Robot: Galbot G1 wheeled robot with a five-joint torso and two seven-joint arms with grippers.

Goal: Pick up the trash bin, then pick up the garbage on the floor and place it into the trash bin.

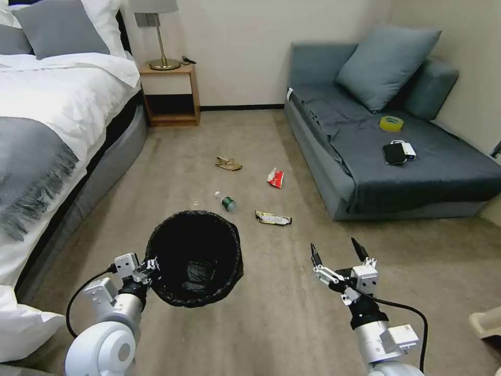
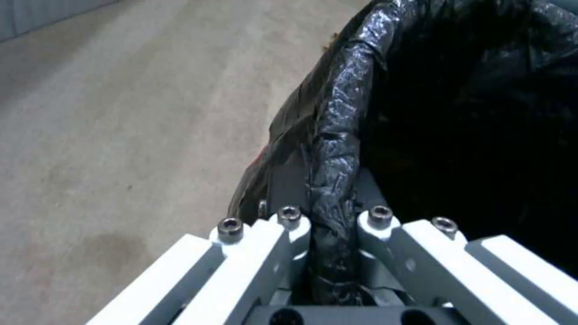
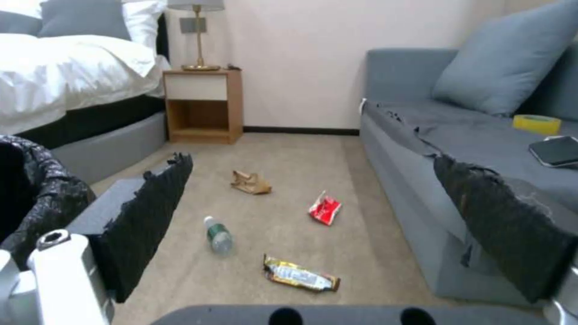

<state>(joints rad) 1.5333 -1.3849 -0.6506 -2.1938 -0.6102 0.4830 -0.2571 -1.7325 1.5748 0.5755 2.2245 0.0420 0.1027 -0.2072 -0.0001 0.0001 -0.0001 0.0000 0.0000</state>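
Left end effector (image 1: 151, 265) pinches the bagged rim of the trash bin (image 1: 195, 256), one finger inside and one outside, seen clearly in the left wrist view. The bin is held low over the carpet with its mouth up, presumably so litter can be dropped straight in.

Right end effector (image 1: 338, 250) hangs free beside the bin, fingers spread, holding nothing, facing the litter.

Garbage on the floor ahead, between bed (image 1: 47, 104) and sofa (image 1: 417, 156): crumpled paper (image 1: 228, 164), red packet (image 1: 275, 177), small bottle (image 1: 227, 202), gold wrapper (image 1: 273, 218). None in the bin yet. Wrapper and bottle lie nearest.
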